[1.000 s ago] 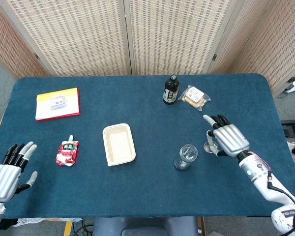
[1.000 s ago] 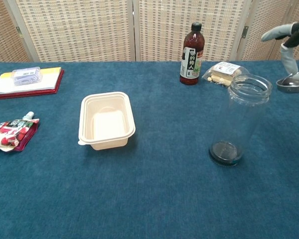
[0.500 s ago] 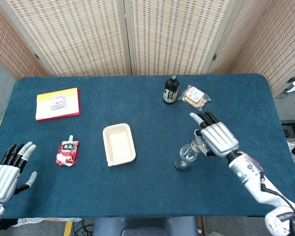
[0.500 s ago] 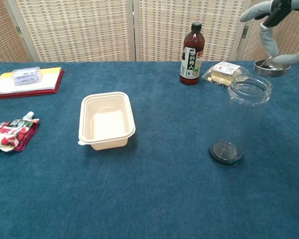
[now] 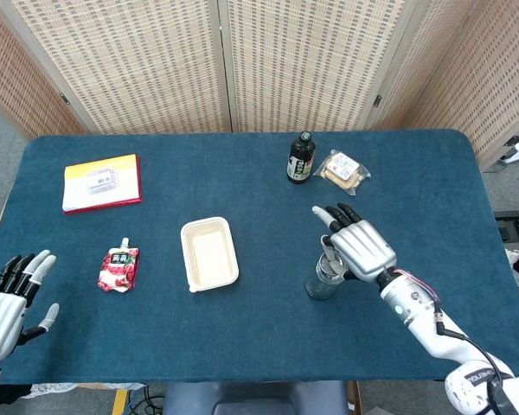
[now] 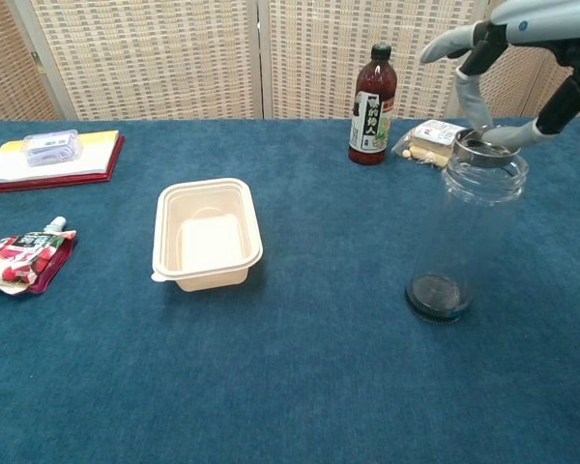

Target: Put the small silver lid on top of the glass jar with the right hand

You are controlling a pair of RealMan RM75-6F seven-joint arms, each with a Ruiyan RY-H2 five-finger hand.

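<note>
A clear glass jar (image 6: 467, 232) stands upright on the blue table, right of centre; in the head view the jar (image 5: 322, 279) is partly covered by my right hand. My right hand (image 5: 356, 245) (image 6: 507, 58) hovers just over the jar's mouth and pinches the small silver lid (image 6: 485, 150) between thumb and a finger, the lid level at the rim. Whether it touches the rim I cannot tell. My left hand (image 5: 10, 298) hovers open at the table's near left edge, holding nothing.
A cream plastic tray (image 5: 209, 253) (image 6: 207, 232) lies left of the jar. A dark sauce bottle (image 5: 301, 157) (image 6: 370, 93) and a wrapped snack (image 5: 343, 169) (image 6: 435, 139) stand behind it. A red pouch (image 5: 118, 268) and a yellow-red book (image 5: 102, 181) lie at the left.
My right hand has carried the silver lid leftward and up from beside the jar to directly over its mouth. The left hand has moved slightly towards the table's edge.
</note>
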